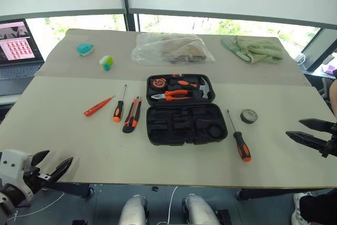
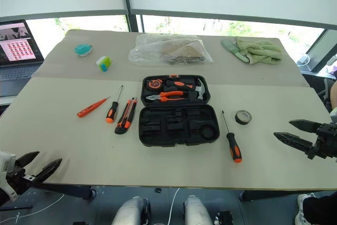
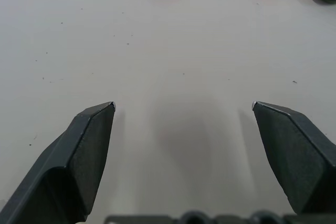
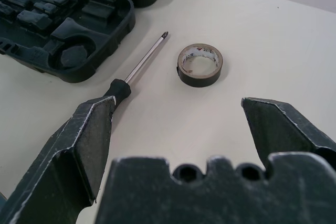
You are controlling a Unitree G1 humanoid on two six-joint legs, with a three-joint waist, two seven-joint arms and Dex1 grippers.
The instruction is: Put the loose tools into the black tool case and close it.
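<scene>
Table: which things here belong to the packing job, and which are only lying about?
For the job: case, open; orange screwdriver; two black-and-orange screwdrivers; knife; tape roll.

Lying about: plastic bag; green cloth; laptop; teal object; small green-and-white object. Pliers and hammer already sit inside.

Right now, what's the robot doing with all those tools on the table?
It's tidying up, but hasn't grabbed anything yet. The black tool case lies open. Three screwdrivers, a utility knife and a tape roll lie loose beside it. The left gripper and right gripper are both open and empty, near the table's edges.
</scene>
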